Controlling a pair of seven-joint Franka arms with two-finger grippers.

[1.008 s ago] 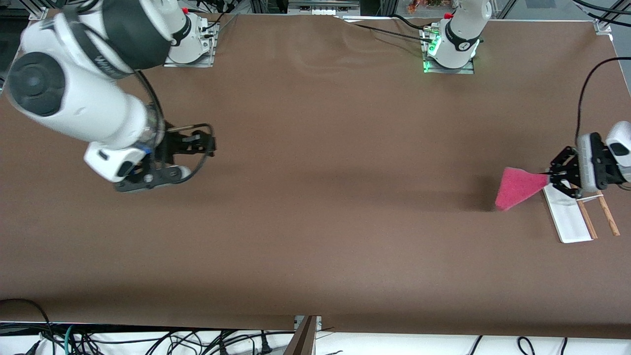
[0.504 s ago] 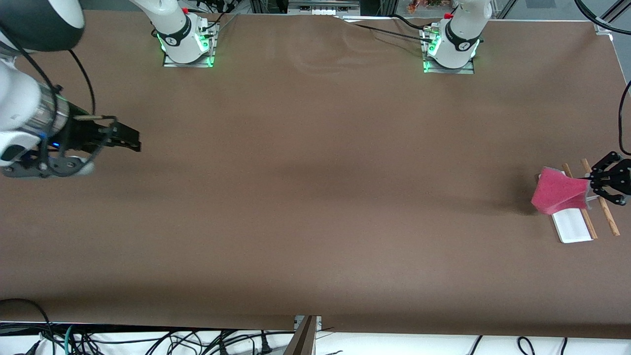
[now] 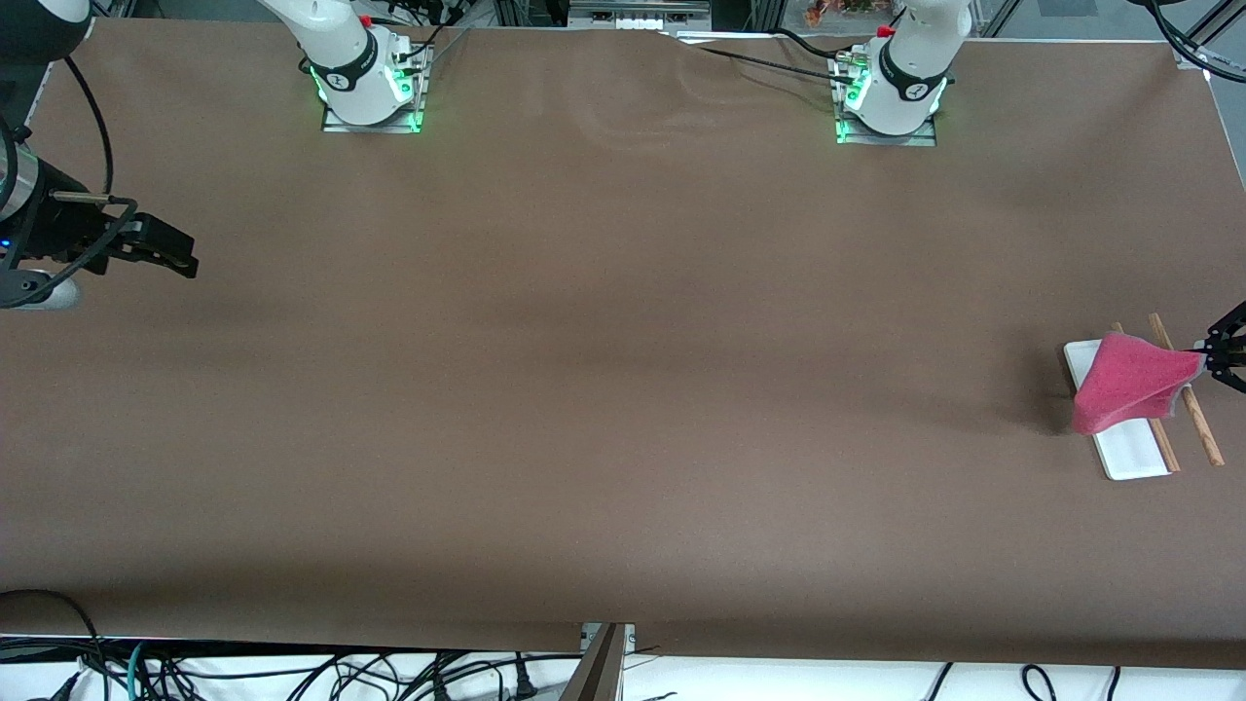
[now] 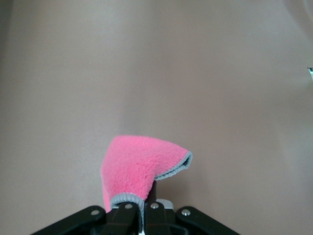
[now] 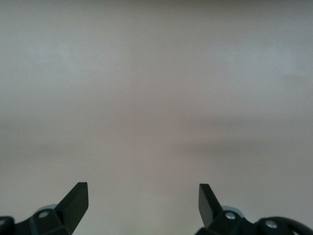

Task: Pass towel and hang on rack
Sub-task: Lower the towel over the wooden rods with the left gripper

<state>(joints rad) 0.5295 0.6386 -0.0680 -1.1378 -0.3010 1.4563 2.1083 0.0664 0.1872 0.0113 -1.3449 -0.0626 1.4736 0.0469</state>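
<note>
The pink towel (image 3: 1127, 383) hangs by one corner from my left gripper (image 3: 1210, 355), which is shut on it at the left arm's end of the table. The cloth spreads over the rack (image 3: 1129, 456), covering part of its white base and of the two wooden rods (image 3: 1204, 433). Whether it rests on them I cannot tell. In the left wrist view the towel (image 4: 139, 171) with its grey trim is pinched in the left gripper (image 4: 139, 211). My right gripper (image 3: 180, 258) is over the right arm's end of the table, open and empty. The right wrist view shows this gripper (image 5: 143, 200) over bare table.
A brown cloth covers the table (image 3: 623, 389). Both arm bases (image 3: 365, 83) stand along the edge farthest from the front camera. Cables hang below the table's near edge (image 3: 292, 672).
My left gripper has carried the towel toward the left arm's end of the table, from beside the rack to over it. The right arm has drawn back toward its own end.
</note>
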